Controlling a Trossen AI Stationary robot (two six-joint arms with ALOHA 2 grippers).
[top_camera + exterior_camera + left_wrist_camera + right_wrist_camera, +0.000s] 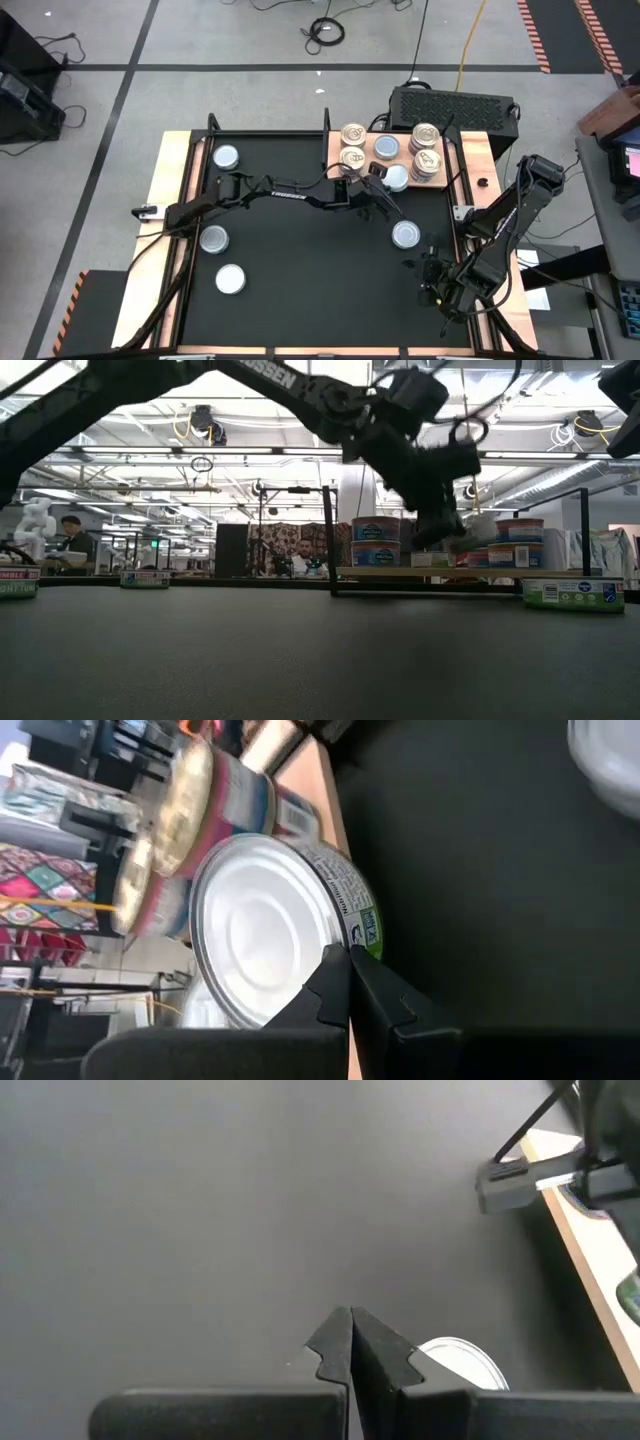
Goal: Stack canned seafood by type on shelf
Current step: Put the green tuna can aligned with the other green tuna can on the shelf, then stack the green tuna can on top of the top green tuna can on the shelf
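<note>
- At the shelf's (470, 160) front edge, the left gripper (385, 190) has its jaws shut and empty against a silver-lidded tin (396, 177), tilted, just short of the gold-lidded stacks (352, 148).
- Right gripper (432, 290), jaws closed and empty, waits low over the surface (300, 290), another tin (406, 234) near it.

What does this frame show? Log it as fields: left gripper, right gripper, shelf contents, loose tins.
left gripper: at the shelf's front edge, shut, empty, against a silver-lidded tin
right gripper: shut, empty, low over the mat near the table's right side
shelf: cream-gold-lidded tins in stacks, one silver-blue tin between them
loose tins: four on the black mat, three left, one right
</note>
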